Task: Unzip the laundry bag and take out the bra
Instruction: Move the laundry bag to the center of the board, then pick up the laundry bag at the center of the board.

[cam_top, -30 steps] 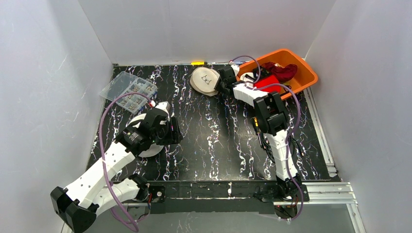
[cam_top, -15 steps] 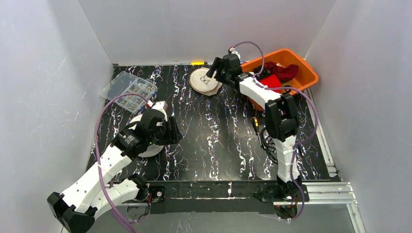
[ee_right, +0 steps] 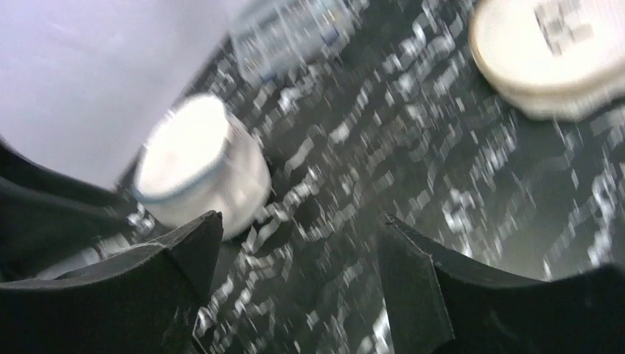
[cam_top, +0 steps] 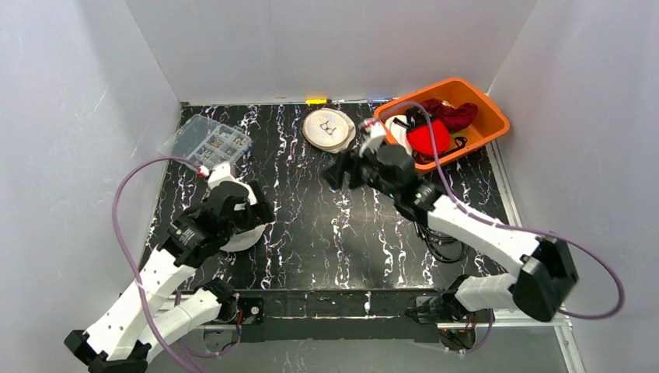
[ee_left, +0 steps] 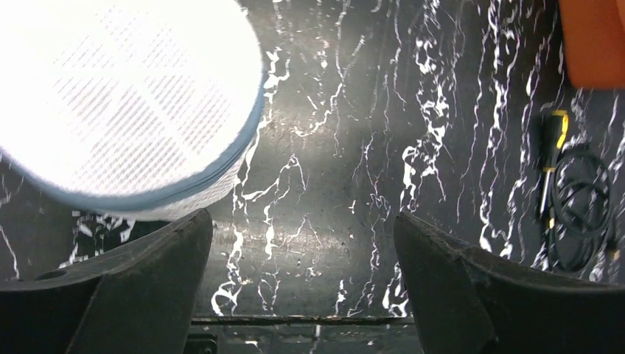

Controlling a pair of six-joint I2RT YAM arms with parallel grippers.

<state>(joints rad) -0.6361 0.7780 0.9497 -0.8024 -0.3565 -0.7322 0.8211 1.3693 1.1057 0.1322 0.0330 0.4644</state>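
The laundry bag [cam_top: 242, 235] is a white round mesh case with a blue rim, at the left of the table and half hidden under my left arm. In the left wrist view the bag [ee_left: 125, 103] lies up and left of my left gripper [ee_left: 302, 217], which is open over bare table. A flat beige round case with a bra printed on it rests at the back centre, outside the bag. My right gripper [cam_top: 332, 175] hovers open above mid-table, apart from both. Its blurred wrist view shows the gripper [ee_right: 298, 221] empty, with the bag [ee_right: 199, 169] and the beige case ahead.
An orange bin [cam_top: 489, 116] with red garments [cam_top: 427, 140] stands at the back right. A clear plastic parts box [cam_top: 206, 144] sits at the back left. A yellow-handled screwdriver [ee_left: 549, 147] and a coiled black cable [ee_left: 582, 192] lie at the right.
My right gripper opened at the flat beige case, left it at the back and swung towards mid-table. My left gripper opened wider and drew back off the bag.
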